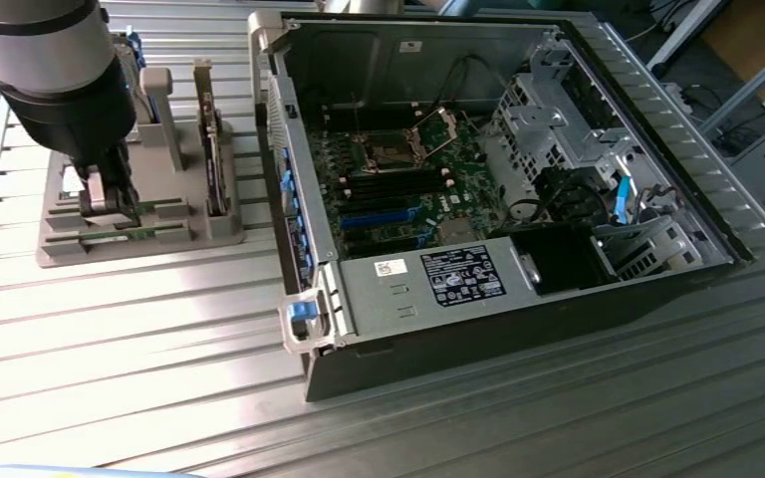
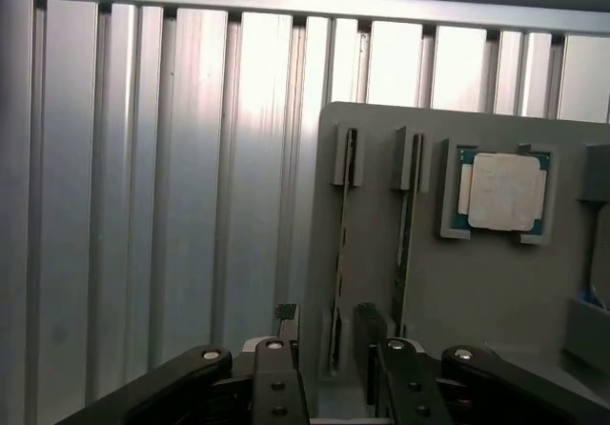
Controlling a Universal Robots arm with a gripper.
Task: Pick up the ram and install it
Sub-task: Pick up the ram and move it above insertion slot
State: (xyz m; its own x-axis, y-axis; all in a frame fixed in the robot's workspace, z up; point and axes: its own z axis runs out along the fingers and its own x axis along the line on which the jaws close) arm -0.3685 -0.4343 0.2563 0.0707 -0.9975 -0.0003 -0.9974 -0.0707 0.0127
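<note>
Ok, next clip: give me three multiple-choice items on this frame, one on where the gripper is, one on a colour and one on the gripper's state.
1. Where is the gripper?
A. over the motherboard
B. at the grey parts holder
C. over bare table

2. What colour is the clip at the near corner of the computer case?
A. red
B. blue
C. yellow

3. How does the gripper stand?
A. shut on a processor chip
B. shut and empty
C. open, fingers either side of the ram

Answers:
1 B: the arm reaches down into the holder, away from the case.
2 B: the clip shows blue against the grey metal.
3 C: the stick stands in its slot between the spread fingers.
</note>
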